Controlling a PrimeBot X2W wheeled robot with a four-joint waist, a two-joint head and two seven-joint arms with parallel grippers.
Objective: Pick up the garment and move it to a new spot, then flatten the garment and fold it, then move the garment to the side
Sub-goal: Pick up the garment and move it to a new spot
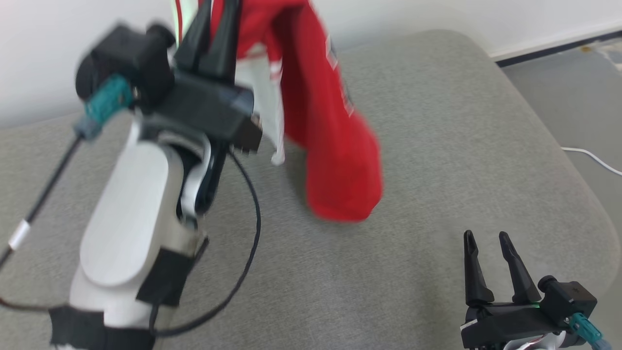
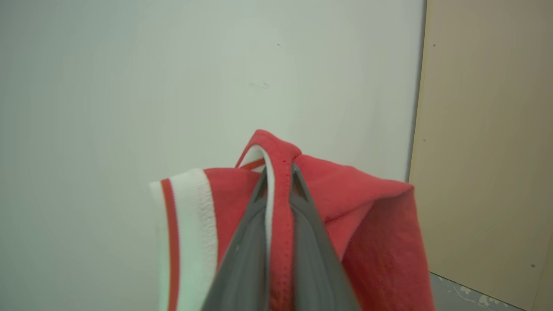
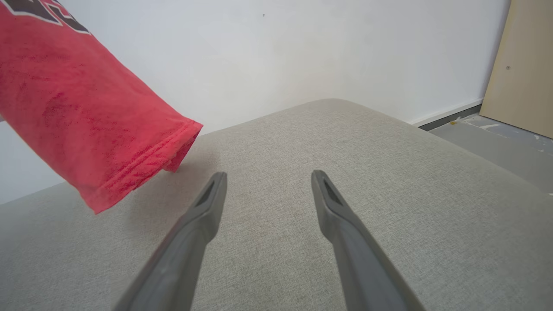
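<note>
Gripping garment (image 1: 335, 160) with left gripper (image 1: 221, 14), jaws pinched together on a stitched red edge next to white ribbed trim with a red stripe. Hanging limp from that pinch, raised over the cushion (image 1: 437, 146); can't tell if the lower hem touches. Soft red knit, dark print outlined in white. Grey woven upholstery, rounded corners. Low over the cushion with right gripper (image 1: 486, 238), fingers spread apart, well clear of the garment.
</note>
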